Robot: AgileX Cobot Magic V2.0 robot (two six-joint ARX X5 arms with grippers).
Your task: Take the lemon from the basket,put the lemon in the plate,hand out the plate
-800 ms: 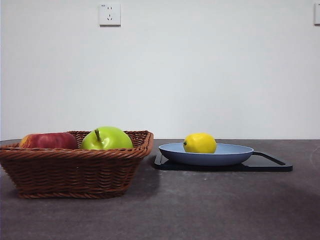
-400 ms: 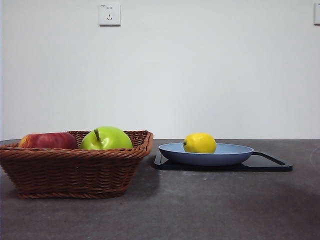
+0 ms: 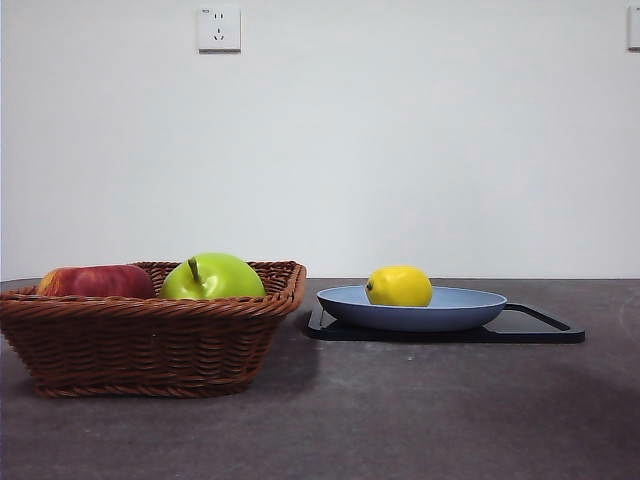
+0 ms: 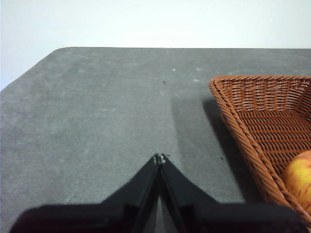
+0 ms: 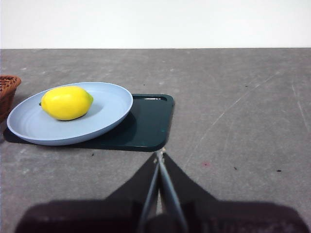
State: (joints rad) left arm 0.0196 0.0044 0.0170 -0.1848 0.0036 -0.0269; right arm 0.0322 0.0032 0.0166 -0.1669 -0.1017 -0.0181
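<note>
The yellow lemon (image 3: 399,286) lies in the light-blue plate (image 3: 470,308), toward its left side; both also show in the right wrist view, lemon (image 5: 66,102) and plate (image 5: 109,114). The brown wicker basket (image 3: 150,340) stands to the left of the plate. My right gripper (image 5: 160,154) is shut and empty, over bare table a short way from the plate. My left gripper (image 4: 159,158) is shut and empty, over bare table beside the basket's corner (image 4: 252,126). Neither arm shows in the front view.
A green apple (image 3: 213,277) and a red apple (image 3: 97,281) lie in the basket. The plate rests on a flat black tray (image 3: 540,330), also visible in the right wrist view (image 5: 146,121). A wall with a socket stands behind the table.
</note>
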